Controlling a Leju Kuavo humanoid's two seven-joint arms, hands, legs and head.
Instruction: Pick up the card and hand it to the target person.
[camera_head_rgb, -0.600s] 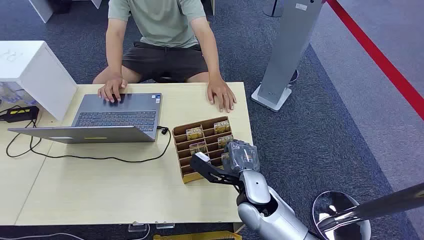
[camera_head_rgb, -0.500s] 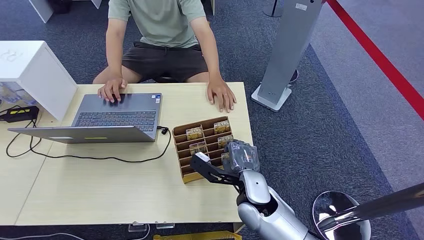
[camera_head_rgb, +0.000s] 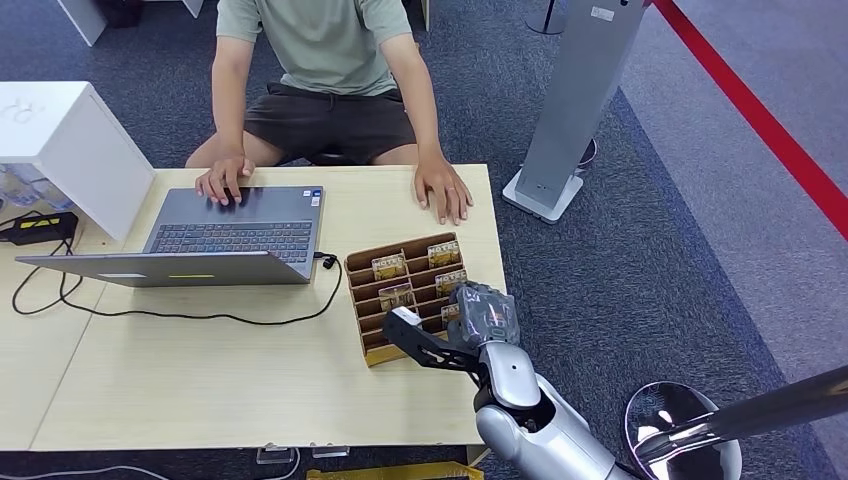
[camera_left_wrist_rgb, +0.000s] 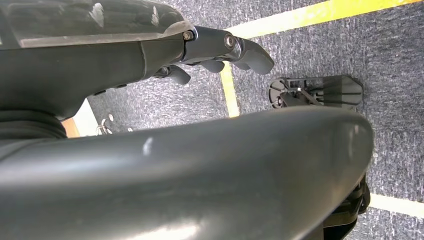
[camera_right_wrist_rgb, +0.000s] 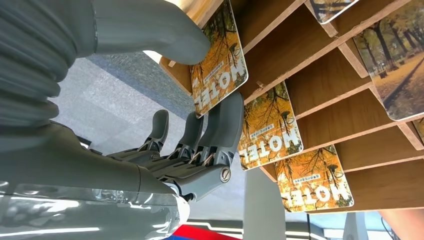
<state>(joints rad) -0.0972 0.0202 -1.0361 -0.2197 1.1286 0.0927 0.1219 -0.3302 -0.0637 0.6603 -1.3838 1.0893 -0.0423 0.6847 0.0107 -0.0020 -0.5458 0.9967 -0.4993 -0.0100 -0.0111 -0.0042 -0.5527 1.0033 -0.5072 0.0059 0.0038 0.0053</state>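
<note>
Robot hand (camera_head_rgb: 483, 312) barely shifted, seemingly pinching card (camera_right_wrist_rgb: 220, 60)

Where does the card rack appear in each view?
Head view: rack on the table's right side, by the right robot hand.
Right wrist view: rack close ahead of that robot hand, which pinches a card.
Left wrist view: not in it.
Shared landmark: the right robot hand.

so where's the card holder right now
In the head view the wooden card holder sits on the table near its right edge, just right of the laptop, with the right hand at its near right corner.
</note>
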